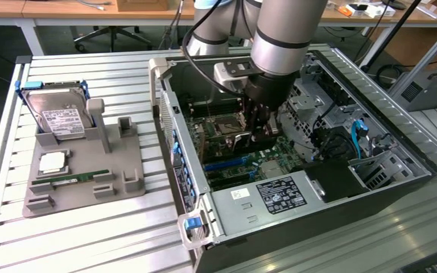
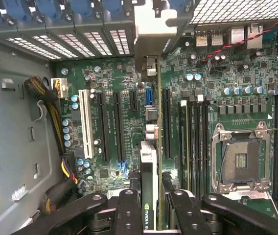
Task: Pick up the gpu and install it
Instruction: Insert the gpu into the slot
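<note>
My gripper [image 1: 258, 132] is down inside the open computer case [image 1: 174, 122], just above the motherboard [image 1: 268, 156]. In the wrist view the gripper [image 2: 151, 200] is shut on the gpu [image 2: 149, 156], which I see edge-on as a thin card running away from the fingers [image 2: 129, 210]. A green logo label shows on the card's edge between them. Its silver end bracket [image 2: 153, 24] reaches the case's rear slot openings. The card stands upright over the black expansion slots [image 2: 166, 122] near the board's middle. Whether its edge touches a slot I cannot tell.
On the slatted table at the exterior view's left, a grey holder [image 1: 120, 170] carries a silver hard drive [image 1: 59, 116], a processor chip [image 1: 52, 162] and a green memory stick [image 1: 74, 179]. Inside the case lie the processor socket [image 2: 242, 159], a white slot [image 2: 86, 122] and bundled cables [image 2: 56, 107].
</note>
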Robot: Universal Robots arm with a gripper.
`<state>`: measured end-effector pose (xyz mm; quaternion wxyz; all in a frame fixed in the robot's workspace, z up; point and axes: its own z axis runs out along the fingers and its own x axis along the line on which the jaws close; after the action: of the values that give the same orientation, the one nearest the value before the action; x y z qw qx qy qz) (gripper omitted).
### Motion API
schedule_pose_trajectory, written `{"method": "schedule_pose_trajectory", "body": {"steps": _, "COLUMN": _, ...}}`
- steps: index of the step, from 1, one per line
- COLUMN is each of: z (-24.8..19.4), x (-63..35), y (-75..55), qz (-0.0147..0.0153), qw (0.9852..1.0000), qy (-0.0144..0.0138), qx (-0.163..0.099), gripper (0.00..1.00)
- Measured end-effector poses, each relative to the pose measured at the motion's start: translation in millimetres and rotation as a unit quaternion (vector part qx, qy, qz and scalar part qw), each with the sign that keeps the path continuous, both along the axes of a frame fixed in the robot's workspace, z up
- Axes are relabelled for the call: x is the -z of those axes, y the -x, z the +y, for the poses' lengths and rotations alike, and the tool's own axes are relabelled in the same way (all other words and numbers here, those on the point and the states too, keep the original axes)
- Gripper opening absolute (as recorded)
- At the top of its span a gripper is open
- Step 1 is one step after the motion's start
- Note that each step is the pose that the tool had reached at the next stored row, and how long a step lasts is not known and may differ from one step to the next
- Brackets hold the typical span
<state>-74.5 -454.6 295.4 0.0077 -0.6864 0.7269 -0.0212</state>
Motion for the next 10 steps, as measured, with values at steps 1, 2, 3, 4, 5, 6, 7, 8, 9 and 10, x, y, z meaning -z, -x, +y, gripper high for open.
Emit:
{"method": "schedule_pose_trajectory", "body": {"steps": 1, "z": 0.0, "x": 0.8, "y": 0.5, "qz": 0.0000, "qw": 1.0000, "qy": 0.0001, "qx": 0.000, "gripper": 0.27}}
{"method": "schedule_pose_trajectory", "body": {"steps": 2, "z": 0.0, "x": 1.7, "y": 1.0, "qz": 0.0000, "qw": 1.0000, "qy": 0.0002, "qx": 0.000, "gripper": 0.27}}
{"method": "schedule_pose_trajectory", "body": {"steps": 3, "z": 0.0, "x": 2.8, "y": 1.5, "qz": 0.0000, "qw": 1.0000, "qy": 0.0003, "qx": 0.000, "gripper": 0.27}}
{"method": "schedule_pose_trajectory", "body": {"steps": 4, "z": 0.0, "x": 4.1, "y": 2.0, "qz": 0.0000, "qw": 1.0000, "qy": 0.0002, "qx": 0.000, "gripper": 0.27}}
{"method": "schedule_pose_trajectory", "body": {"steps": 5, "z": 0.0, "x": 5.7, "y": 2.6, "qz": 0.0000, "qw": 1.0000, "qy": 0.0003, "qx": 0.000, "gripper": 0.27}}
{"method": "schedule_pose_trajectory", "body": {"steps": 6, "z": 0.0, "x": 8.8, "y": 3.2, "qz": 0.0000, "qw": 1.0000, "qy": 0.0008, "qx": 0.000, "gripper": 0.27}}
{"method": "schedule_pose_trajectory", "body": {"steps": 7, "z": 0.0, "x": 9.1, "y": 3.2, "qz": 0.0000, "qw": 1.0000, "qy": 0.0009, "qx": 0.000, "gripper": 0.27}}
{"method": "schedule_pose_trajectory", "body": {"steps": 8, "z": 0.0, "x": 9.1, "y": 3.3, "qz": 0.0000, "qw": 1.0000, "qy": 0.0009, "qx": 0.000, "gripper": 0.27}}
{"method": "schedule_pose_trajectory", "body": {"steps": 9, "z": 0.0, "x": 9.2, "y": 3.3, "qz": 0.0000, "qw": 1.0000, "qy": 0.0009, "qx": 0.000, "gripper": 0.27}}
{"method": "schedule_pose_trajectory", "body": {"steps": 10, "z": 0.0, "x": 10.1, "y": 3.3, "qz": -0.0001, "qw": 1.0000, "qy": 0.0007, "qx": 0.000, "gripper": 0.27}}
